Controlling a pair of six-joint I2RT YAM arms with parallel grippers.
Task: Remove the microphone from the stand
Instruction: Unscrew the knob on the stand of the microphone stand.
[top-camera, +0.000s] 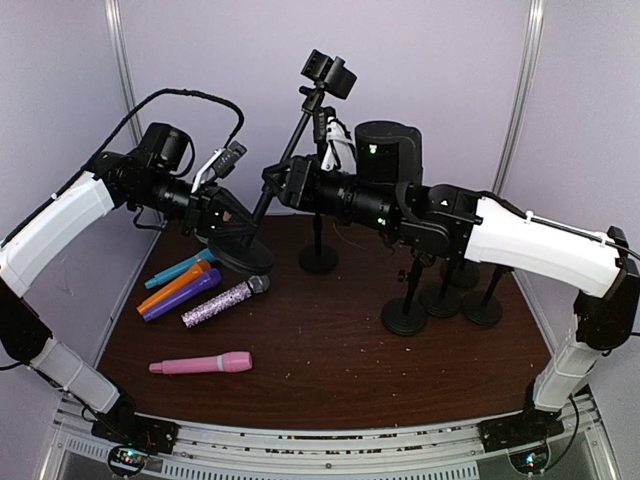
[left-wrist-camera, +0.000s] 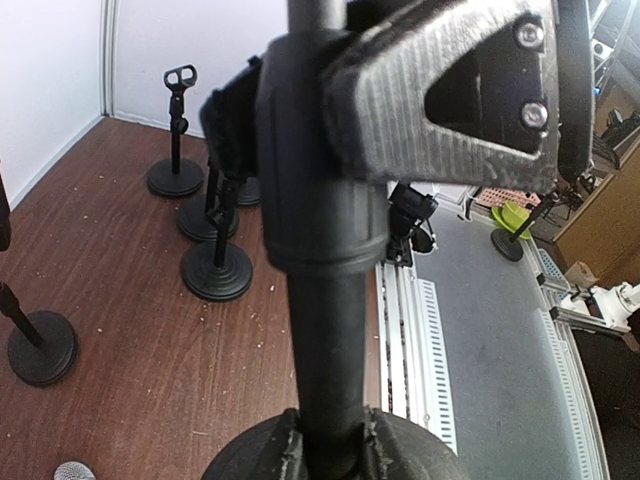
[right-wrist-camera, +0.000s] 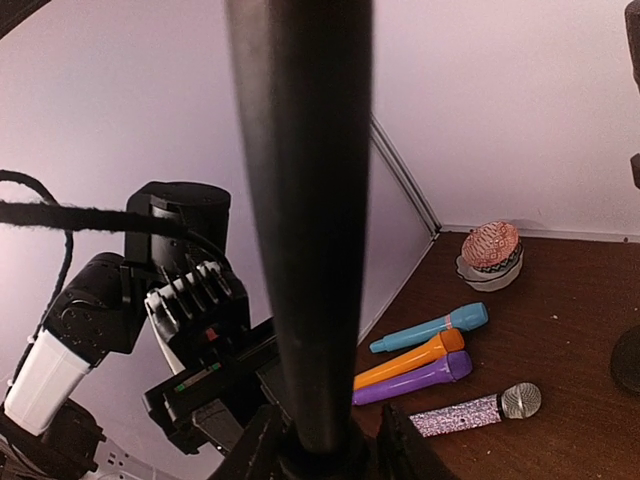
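Left claw is clamped low on the stand, back-left of the worktop; hold firm. Right claw straddles it midway, grip unclear. The clip on top is empty, with no mic left to lift out.

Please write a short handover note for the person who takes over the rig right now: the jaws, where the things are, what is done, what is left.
Left gripper: jaws shut on the pole of the tilted stand, just above its base.
Right gripper: jaws around the same pole higher up; whether they clamp it cannot be told.
Clip at the top of the stand: empty, touched by neither gripper.
Done: the stand is held.
Left: set the empty stand down.
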